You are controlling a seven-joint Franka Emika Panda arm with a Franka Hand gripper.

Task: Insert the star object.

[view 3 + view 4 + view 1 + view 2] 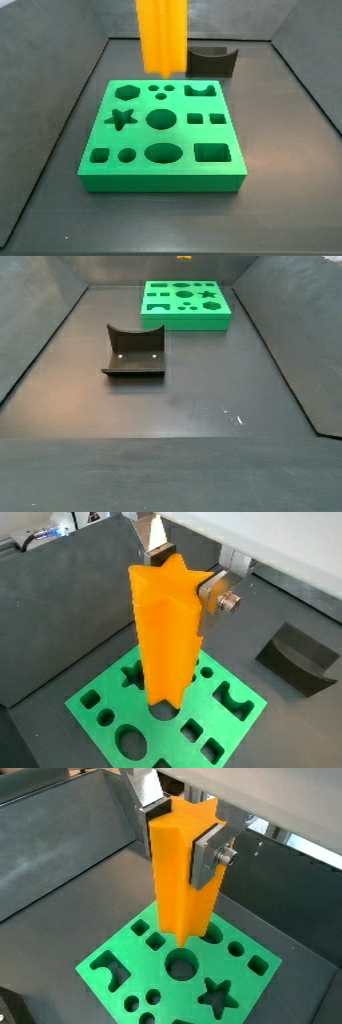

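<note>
The star object (pixel 167 632), a tall bright-orange ridged prism, hangs upright between the fingers of my gripper (pixel 185 574), which is shut on its upper end. The same grip shows in both wrist views, with the gripper (pixel 183 836) around the star object (pixel 178 878). In a side view the star object (pixel 160 35) hangs with its lower end just above the far edge of the green block (pixel 160 178); the gripper is above that frame. The block's star-shaped hole (pixel 122 120) lies on its left side, apart from the prism. The hole also shows in a wrist view (pixel 218 993).
A dark grey block with a curved notch (pixel 214 60) stands just behind the green block. It also shows in a side view (pixel 134 351), nearer the camera than the green block (pixel 187 322). Dark walls enclose the bin floor (pixel 201 406).
</note>
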